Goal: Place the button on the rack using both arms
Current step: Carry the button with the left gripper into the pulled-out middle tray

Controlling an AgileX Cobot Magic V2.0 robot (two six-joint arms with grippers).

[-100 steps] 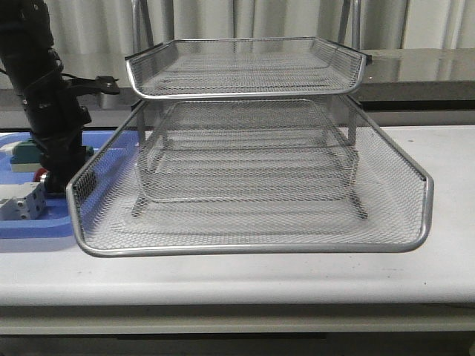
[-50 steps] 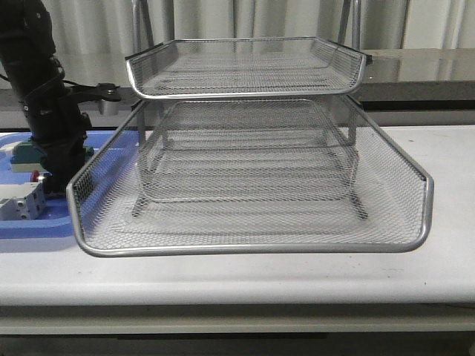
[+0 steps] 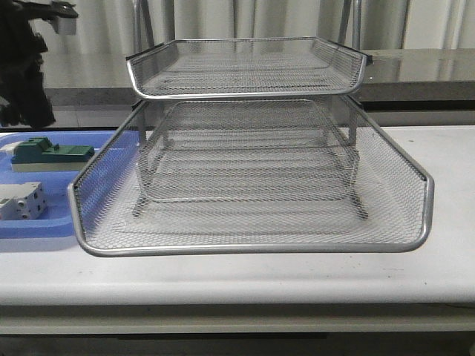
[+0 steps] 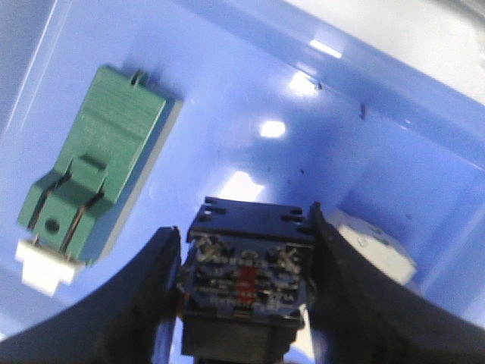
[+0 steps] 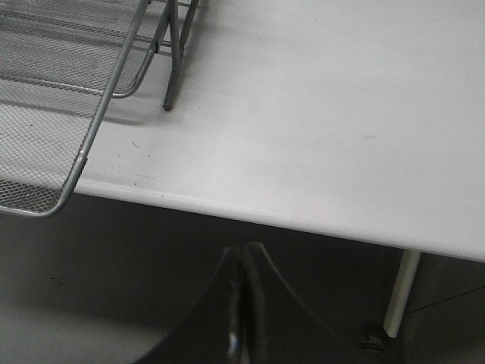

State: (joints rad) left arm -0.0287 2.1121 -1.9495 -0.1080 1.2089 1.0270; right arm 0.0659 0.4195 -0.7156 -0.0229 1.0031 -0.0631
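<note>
Left claw (image 4: 246,292) clamps the black-bodied push-button switch (image 4: 248,274), apparently lifted off the blue plastic tray (image 4: 394,152); next, carry it to the silver wire-mesh rack (image 3: 249,248). Right claw (image 5: 241,303) is closed, idle.

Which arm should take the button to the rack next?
Left. Its gripper already clamps the black-bodied push-button above the blue plastic tray, beside the silver wire-mesh rack. The right gripper hangs shut, empty, off the table edge.
</note>
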